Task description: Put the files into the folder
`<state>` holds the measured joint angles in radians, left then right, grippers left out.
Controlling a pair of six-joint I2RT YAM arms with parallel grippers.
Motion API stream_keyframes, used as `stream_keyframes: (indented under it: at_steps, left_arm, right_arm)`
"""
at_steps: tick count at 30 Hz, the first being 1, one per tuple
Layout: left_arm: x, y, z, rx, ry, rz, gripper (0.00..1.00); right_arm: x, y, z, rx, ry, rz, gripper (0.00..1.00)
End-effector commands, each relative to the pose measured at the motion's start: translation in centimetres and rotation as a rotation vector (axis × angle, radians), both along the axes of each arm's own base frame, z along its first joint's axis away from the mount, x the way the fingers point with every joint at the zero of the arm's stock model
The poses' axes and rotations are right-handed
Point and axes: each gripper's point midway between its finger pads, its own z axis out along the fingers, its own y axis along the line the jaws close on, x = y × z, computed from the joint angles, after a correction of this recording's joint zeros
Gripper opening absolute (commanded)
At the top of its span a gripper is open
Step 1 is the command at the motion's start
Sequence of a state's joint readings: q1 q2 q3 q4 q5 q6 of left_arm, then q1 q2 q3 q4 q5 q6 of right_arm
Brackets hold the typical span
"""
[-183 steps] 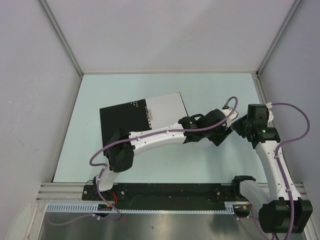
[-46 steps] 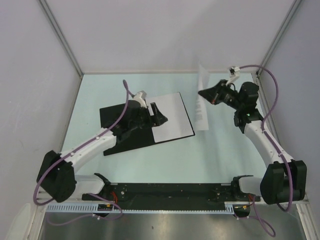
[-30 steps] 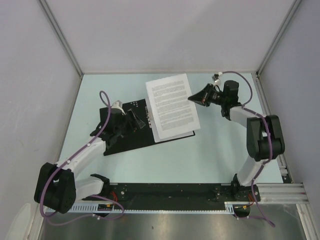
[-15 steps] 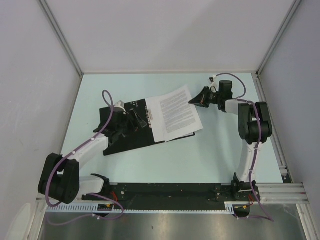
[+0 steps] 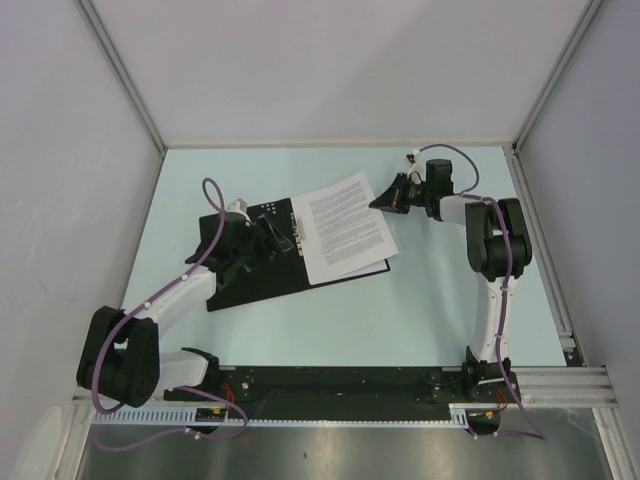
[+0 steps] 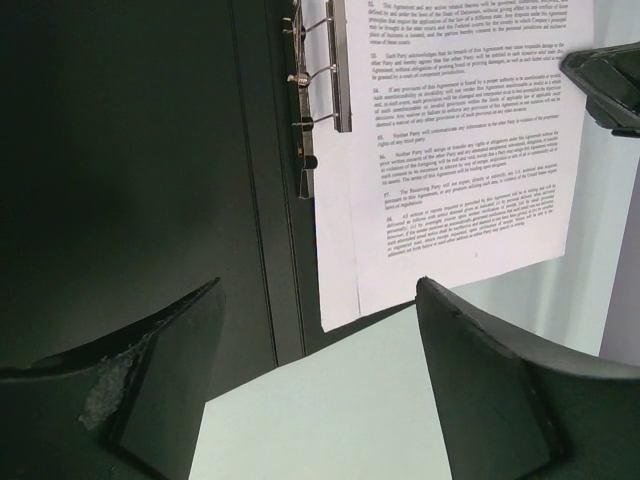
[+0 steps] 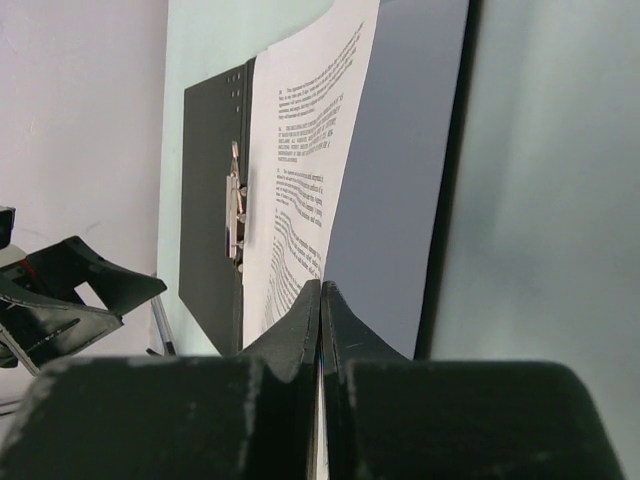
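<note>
File point(image 5: 345, 228) atop folder point(image 5: 240, 282) by clip point(image 6: 322, 85), R claw point(image 7: 320, 290) pinching edge, L claw point(image 6: 318, 295) spread

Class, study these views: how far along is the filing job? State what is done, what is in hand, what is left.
Done: the folder lies open, one white sheet inside. In hand: the right tool pinches the printed sheet, laid across it beside the clip. Left: release, close the cover; the left tool is open.

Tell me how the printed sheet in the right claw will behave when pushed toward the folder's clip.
Probably floppy: the printed sheet bows away from the shut right claw. Likely very light, since a thin edge pinch holds it. Pushed against the clip, it may buckle rather than slide.
</note>
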<state>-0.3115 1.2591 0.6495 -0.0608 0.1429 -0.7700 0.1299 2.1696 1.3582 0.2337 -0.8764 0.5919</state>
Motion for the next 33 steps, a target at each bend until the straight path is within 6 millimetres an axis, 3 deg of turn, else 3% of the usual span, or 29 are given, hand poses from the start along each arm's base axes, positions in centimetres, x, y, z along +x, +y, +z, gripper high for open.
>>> stream_keyframes:
  at_steps: [1,17,33]
  left_arm:
    - [1.4,-0.1,2.4,-0.029,-0.072,0.001,0.83]
    - [1.2,0.1,2.6,-0.038,-0.086,0.001,0.83]
    - [1.0,0.0,2.5,-0.046,-0.084,-0.005,0.83]
  right_arm:
    - [0.5,1.3,0.9,-0.015,-0.057,0.028,0.00]
    - [0.1,2.2,-0.3,-0.061,-0.010,-0.014,0.00]
    - [-0.5,3.3,0.2,-0.055,0.003,-0.054,0.00]
